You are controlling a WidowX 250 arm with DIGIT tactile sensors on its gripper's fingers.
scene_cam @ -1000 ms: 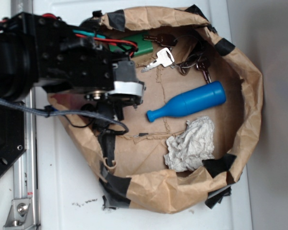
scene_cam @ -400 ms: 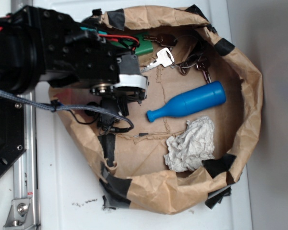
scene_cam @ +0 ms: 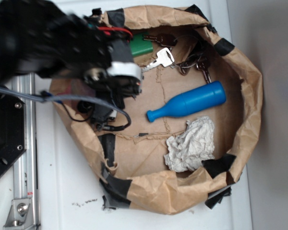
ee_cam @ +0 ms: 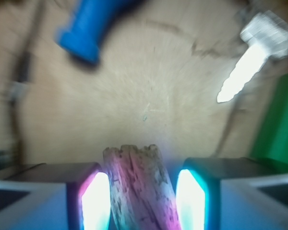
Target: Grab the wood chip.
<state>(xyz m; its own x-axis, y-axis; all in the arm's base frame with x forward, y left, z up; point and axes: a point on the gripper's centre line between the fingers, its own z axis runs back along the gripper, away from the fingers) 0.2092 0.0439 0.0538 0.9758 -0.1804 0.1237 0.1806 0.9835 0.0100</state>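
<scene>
Paper, brown and crumpled at the rim, formed a shallow bag (scene_cam: 249, 96) lying opened on the white table (scene_cam: 62, 191), patched with black tape (scene_cam: 216, 165). The arm (scene_cam: 48, 43) reached in from the left, blurred, its black body covering the bag's far left part, with red and grey cables around it. In the wrist view the gripper (ee_cam: 141, 191) sat at the bottom edge, its two fingers (ee_cam: 93, 196) lit pale and standing either side of the wood chip (ee_cam: 137, 187). The chip, streaked and rough with a jagged far end, stood between them and filled the gap; the pads were pinching it. In the exterior view the chip was hidden under the arm.

Beyond the chip lay bare paper floor. A blue bottle (scene_cam: 187, 103) lay near the bag's middle, neck pointing left; its neck end showed at far left in the wrist view. A silver key (scene_cam: 159, 59) lay beside a green block (scene_cam: 140, 46) at the far side, with darker keys (scene_cam: 194, 62) to their right. A wad of grey-white paper (scene_cam: 191, 145) lay just near of the bottle, apart from it
</scene>
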